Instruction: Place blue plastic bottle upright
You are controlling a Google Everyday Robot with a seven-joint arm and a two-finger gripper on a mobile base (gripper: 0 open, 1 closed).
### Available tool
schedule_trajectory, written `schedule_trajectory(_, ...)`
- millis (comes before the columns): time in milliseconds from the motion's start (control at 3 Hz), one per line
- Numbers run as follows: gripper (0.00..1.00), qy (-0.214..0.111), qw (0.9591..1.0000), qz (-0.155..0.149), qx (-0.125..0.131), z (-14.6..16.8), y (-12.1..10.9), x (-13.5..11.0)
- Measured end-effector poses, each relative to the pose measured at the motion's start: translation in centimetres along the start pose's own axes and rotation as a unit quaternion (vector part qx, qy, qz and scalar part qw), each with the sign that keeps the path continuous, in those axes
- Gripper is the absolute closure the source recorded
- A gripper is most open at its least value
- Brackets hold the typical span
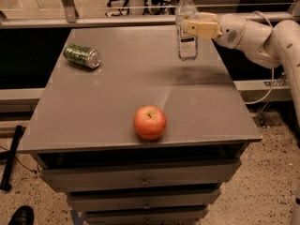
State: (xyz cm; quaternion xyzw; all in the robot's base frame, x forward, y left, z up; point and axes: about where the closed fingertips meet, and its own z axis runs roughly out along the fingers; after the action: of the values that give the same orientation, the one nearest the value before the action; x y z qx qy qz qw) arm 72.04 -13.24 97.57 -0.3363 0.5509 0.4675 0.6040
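The blue plastic bottle [187, 25] is a slim clear bottle with a white cap and a white-bluish label. It stands upright over the far right part of the grey table [117, 102], its base at or just above the surface. My gripper [193, 28] reaches in from the right on a white arm and is shut on the bottle's upper body.
A green drink can [82, 56] lies on its side at the far left of the table. A red apple [150, 122] sits near the front edge, in the middle. Drawers run below the tabletop. A rail and window frame stand behind the table.
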Motion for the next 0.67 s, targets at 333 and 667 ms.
schedule_trajectory(333, 1.0, -0.017, 0.9999, -0.003, -0.003, -0.07, 0.09, 1.27)
schedule_trajectory(667, 1.0, -0.024, 0.9996, -0.01, -0.006, -0.06, 0.09, 2.05)
